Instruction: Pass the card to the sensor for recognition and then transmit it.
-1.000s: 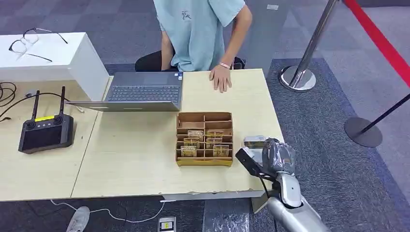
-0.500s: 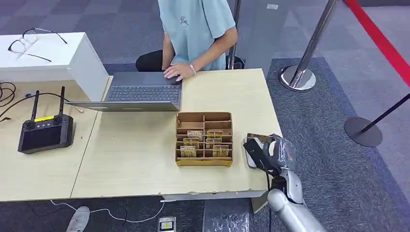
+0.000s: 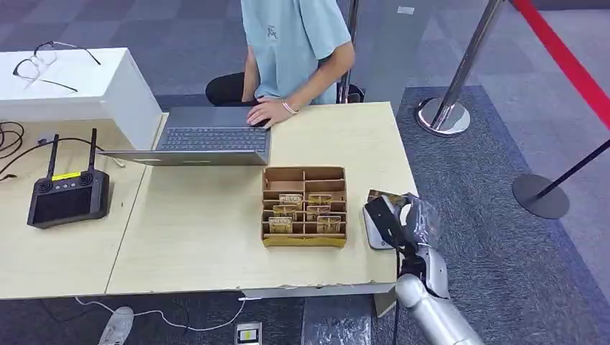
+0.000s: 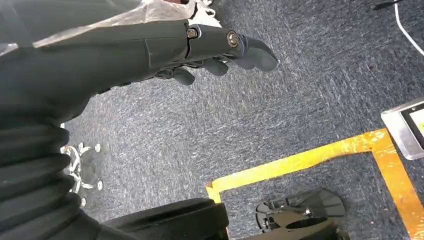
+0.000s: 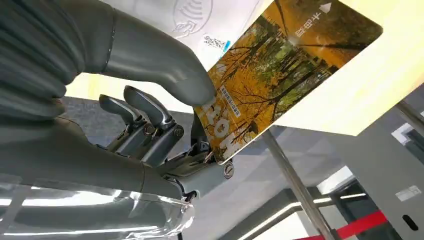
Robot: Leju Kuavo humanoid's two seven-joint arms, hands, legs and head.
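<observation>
My right hand hovers at the table's right edge, beside the wooden card box. It pinches a card printed with an autumn forest between thumb and fingers. In the right wrist view the card juts out from the hand, right in front of the white sensor with its wave symbol. The sensor lies flat on the table, partly hidden under my hand. My left hand hangs over the carpet with nothing in it, fingers loosely apart.
The card box holds several more cards. A laptop lies at the table's far side, with a person's hand on it. A black controller and a white box are on the left. A stanchion base stands at the right.
My right hand has carried the card a little further from me and now holds it over the sensor. The person's hand has moved from the tabletop to the laptop.
</observation>
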